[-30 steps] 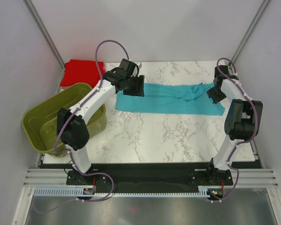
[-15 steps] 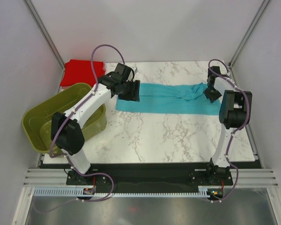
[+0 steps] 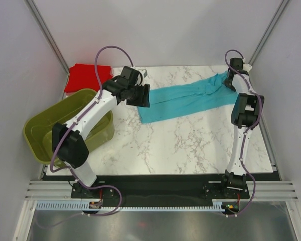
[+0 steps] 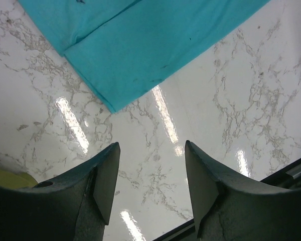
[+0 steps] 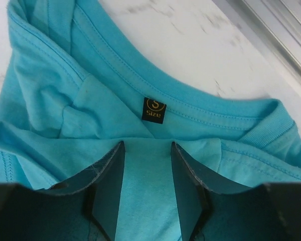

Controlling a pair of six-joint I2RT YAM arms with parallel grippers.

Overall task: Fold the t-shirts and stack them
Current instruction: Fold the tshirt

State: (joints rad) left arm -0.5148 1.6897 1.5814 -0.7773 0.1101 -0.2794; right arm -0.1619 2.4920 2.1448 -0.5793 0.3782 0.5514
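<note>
Right claw [image 5: 147, 160], part open on the collar of the turquoise shirt [image 3: 185, 100], has dragged that end to the far right corner of the desk [image 3: 190, 145]; my left claw [image 4: 151, 155] hangs released beside the hem, folding still pending.

High rear overview, close downward wrist views, sharing turquoise t-shirt [image 3: 185, 100]

White marbled table [image 3: 190, 145], turquoise t-shirt [image 3: 185, 98] flat across its far side

The turquoise t-shirt [image 3: 185, 100] lies folded lengthwise, slanting across the far table [image 3: 190, 145]; the red t-shirt [image 3: 83, 78] lies flat far-left.
</note>
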